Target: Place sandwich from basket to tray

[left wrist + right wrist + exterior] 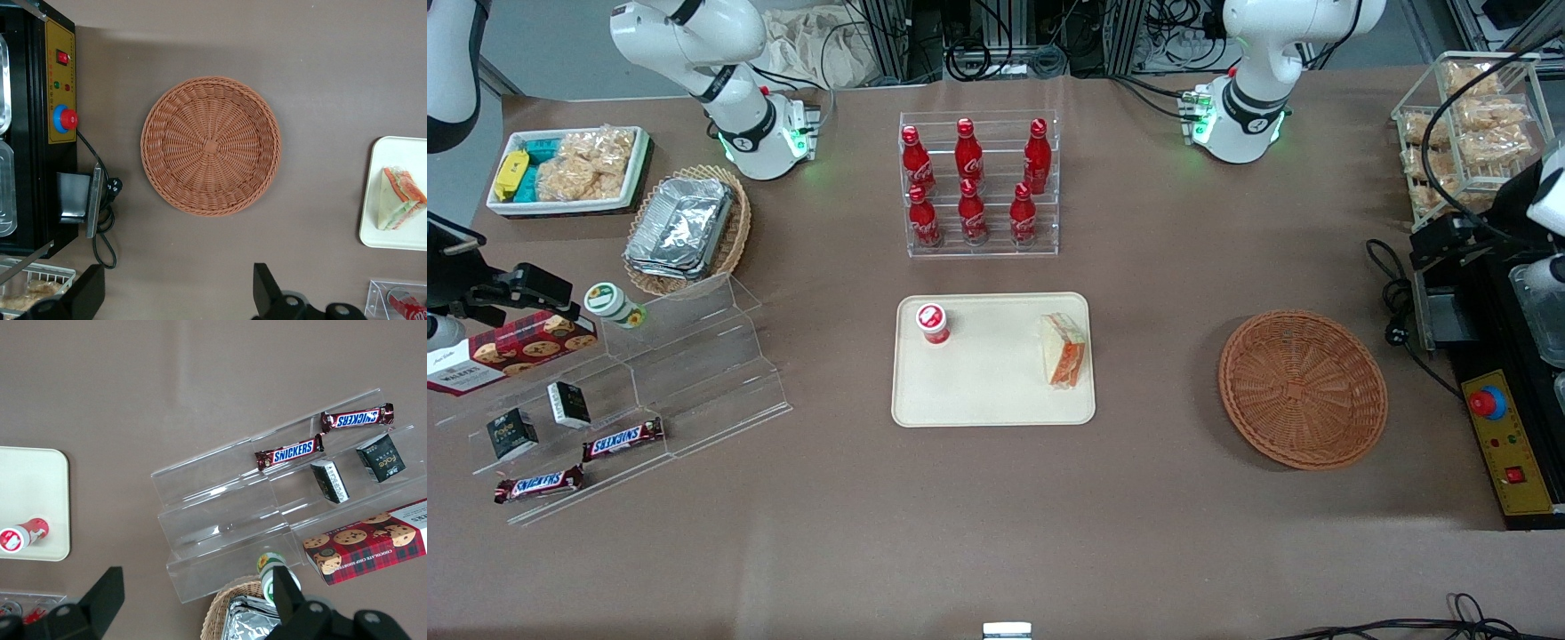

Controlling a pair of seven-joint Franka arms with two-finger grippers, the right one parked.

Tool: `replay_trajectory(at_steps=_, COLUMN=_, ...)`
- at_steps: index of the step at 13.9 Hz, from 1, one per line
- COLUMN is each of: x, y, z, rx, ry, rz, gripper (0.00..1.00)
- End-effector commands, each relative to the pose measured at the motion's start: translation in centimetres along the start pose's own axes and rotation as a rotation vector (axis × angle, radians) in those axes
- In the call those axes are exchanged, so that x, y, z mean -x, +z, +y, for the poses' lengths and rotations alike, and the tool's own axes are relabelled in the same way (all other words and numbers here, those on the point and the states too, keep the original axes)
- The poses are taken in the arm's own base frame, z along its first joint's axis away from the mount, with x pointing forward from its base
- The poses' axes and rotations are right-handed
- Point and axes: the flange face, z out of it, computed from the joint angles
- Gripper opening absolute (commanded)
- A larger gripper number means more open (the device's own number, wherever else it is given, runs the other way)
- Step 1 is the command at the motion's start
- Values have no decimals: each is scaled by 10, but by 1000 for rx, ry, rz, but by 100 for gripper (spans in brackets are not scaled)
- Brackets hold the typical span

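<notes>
- Resting on the tray [978, 404], the sandwich [1064, 349] sits nearer the working arm's end; the basket [1303, 388] is empty.
- The gripper [177, 293] hovers high above the basket, jaws wide apart.
- Soft, light and slippery-wrapped, it likely suits gentle holds across its flat faces.

We see only the two dark fingertips [87, 293] of the working arm's gripper [177, 293] in the left wrist view, spread wide with bare table between them; the picture's edge cuts off the rest. In the front view the gripper is partly in sight, at the right frame edge. The tray [393, 193] is cut by the edge, only its end with the sandwich [399, 199] showing. Close by one fingertip, a red bottle [408, 305] in its clear rack [380, 293] is cut off. We cannot read the bottle's label.
</notes>
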Motion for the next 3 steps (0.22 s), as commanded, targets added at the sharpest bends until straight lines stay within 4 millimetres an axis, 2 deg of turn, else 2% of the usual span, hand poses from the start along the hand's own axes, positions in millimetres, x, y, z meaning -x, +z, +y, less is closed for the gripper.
replay_trajectory(at_steps=1, x=8, y=-4, z=7, rx=8, ry=16, rz=3, gripper=100)
replay_trajectory(at_steps=3, x=5, y=-3, z=10, rx=4, ry=-9, rz=2, gripper=100)
